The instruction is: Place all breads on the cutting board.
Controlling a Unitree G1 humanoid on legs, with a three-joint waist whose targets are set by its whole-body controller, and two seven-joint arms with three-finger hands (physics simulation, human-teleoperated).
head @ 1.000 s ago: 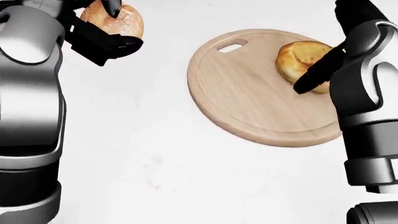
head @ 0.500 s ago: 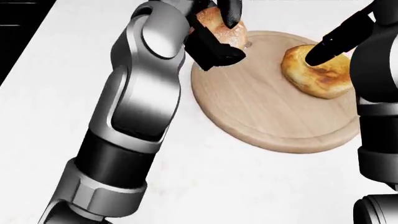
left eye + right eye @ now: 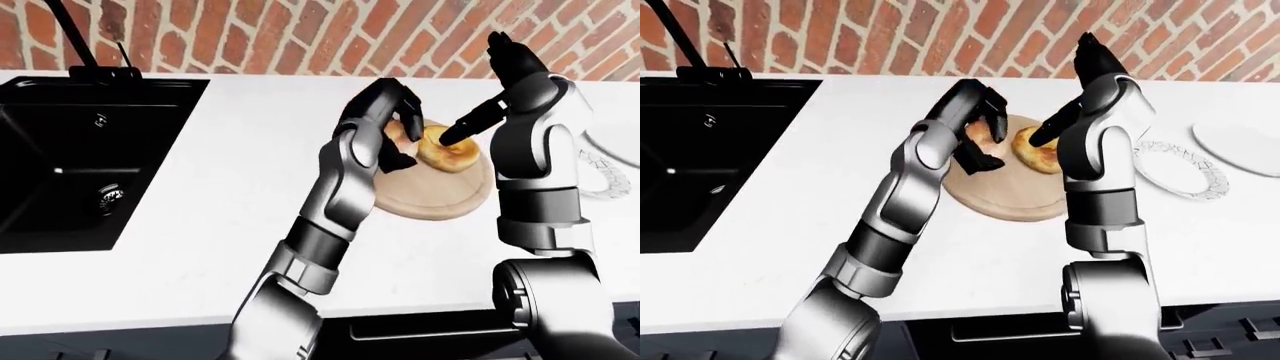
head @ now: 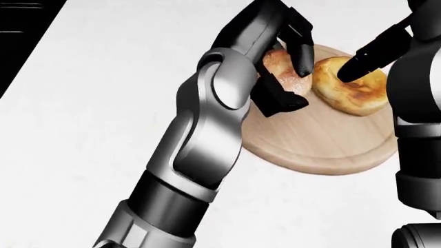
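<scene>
A round wooden cutting board [image 4: 324, 147] lies on the white counter [image 4: 103, 103]. One golden bread roll [image 4: 360, 97] rests on its upper right part. My right hand [image 4: 355, 64] stands open, its straight dark fingers touching the top of that roll. My left hand [image 4: 293, 82] is shut on a second bread roll [image 4: 281, 68] and holds it over the board's upper left part, close beside the first roll. The black fingers hide the underside of the held roll, so I cannot tell whether it touches the board. In the left-eye view both rolls sit together by the left hand [image 3: 400, 142].
A black sink [image 3: 80, 150] with a faucet [image 3: 85, 45] fills the left of the left-eye view. A brick wall [image 3: 300, 37] backs the counter. In the right-eye view a wire trivet [image 3: 1180, 169] and a white plate [image 3: 1240, 139] lie right of the board.
My left arm has swung right, carrying its roll from the counter left of the board to above the board beside the other roll. The right hand has drawn back a little over its roll.
</scene>
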